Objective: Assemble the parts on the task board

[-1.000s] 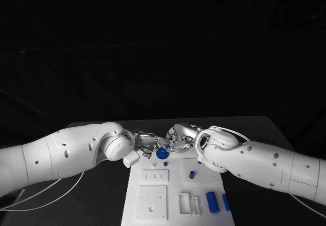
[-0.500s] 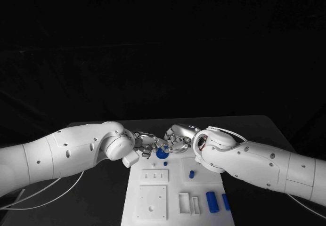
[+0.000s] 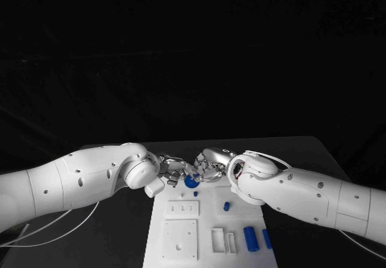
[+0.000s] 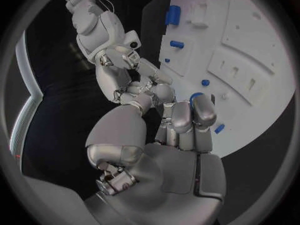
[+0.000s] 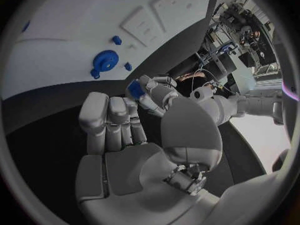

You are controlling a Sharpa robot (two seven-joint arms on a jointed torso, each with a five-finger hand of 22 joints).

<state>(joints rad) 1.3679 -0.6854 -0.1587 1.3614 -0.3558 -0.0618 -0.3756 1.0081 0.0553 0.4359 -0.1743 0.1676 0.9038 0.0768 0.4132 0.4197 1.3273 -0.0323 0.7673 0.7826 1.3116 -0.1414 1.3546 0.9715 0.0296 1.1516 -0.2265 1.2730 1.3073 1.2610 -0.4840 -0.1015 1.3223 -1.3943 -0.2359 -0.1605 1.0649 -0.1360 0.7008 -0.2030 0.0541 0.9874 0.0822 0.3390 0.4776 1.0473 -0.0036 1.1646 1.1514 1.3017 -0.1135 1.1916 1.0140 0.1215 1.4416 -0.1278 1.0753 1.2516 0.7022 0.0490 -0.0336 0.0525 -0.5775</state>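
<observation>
Now both hands meet at the far end of the task board (image 3: 181,245): the left hand (image 3: 170,167) pinches a small blue part (image 5: 135,89) at its fingertips, while the right hand (image 3: 211,163) curls in close, its hold unclear. A blue gear (image 5: 105,61) sits on the board. Two blue cylinders (image 3: 251,239) lie loose, long axes running near-to-far, so plenty looks left.
</observation>
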